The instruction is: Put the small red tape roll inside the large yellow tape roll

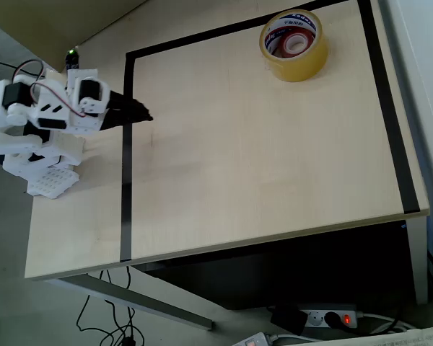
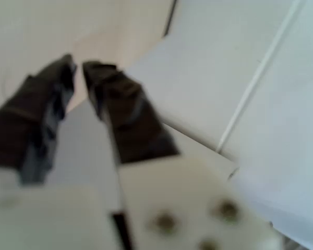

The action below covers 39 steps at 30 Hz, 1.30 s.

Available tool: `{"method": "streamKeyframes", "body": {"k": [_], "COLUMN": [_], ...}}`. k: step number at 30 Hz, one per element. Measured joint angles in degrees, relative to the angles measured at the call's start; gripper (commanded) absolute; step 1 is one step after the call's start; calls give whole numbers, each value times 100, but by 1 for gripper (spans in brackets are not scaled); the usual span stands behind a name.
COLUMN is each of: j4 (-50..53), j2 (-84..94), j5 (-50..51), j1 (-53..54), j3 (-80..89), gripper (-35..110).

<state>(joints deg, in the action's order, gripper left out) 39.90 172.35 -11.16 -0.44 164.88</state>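
A pale wooden bench [image 1: 245, 158] stands over a grey floor, with black tape lines [image 1: 125, 180] marking out a rectangle on its top. From overhead, the large yellow tape roll [image 1: 294, 63] sits flat near the far right corner of that rectangle, close to the line along the top edge. The small red tape roll [image 1: 296, 42] lies inside its hollow, ringed by the white inner core with its red and blue printing. Well apart from both, at the left side of the bench, the white arm [image 1: 43, 119] is folded low over its base. Its dark tool [image 1: 146, 117] points to the right and reaches just past the left black line, with nothing between its fingers. Under the front edge of the bench a power strip [image 1: 330, 317] with a red lit switch lies on the floor, and loose cables [image 1: 108, 328] trail near the bench leg.

The wrist view is blurred. Two dark fingers [image 2: 128, 120] rise from the white body of the tool [image 2: 77, 66], their tips close with only a narrow slit between them; they look nearly together, though the softness of the picture makes it hard to say whether they touch. They grip nothing. Behind them are pale, light-coloured surfaces, and a thin dark line [image 2: 170, 18] runs down from the top.
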Motion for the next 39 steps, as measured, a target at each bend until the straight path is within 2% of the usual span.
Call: {"method": "streamKeyframes", "body": {"k": [5, 16, 28, 34, 39], "j4": [694, 1881, 1986, 2153, 2153], "j2": [1556, 1890, 1898, 1907, 1907], "j5": [0, 35, 44, 1063, 1134], "j1": [-26, -316, -756, -712, -703], "j3": [791, 1433, 1433, 1415, 1415], "gripper": [0, 0, 0, 0, 0]}}
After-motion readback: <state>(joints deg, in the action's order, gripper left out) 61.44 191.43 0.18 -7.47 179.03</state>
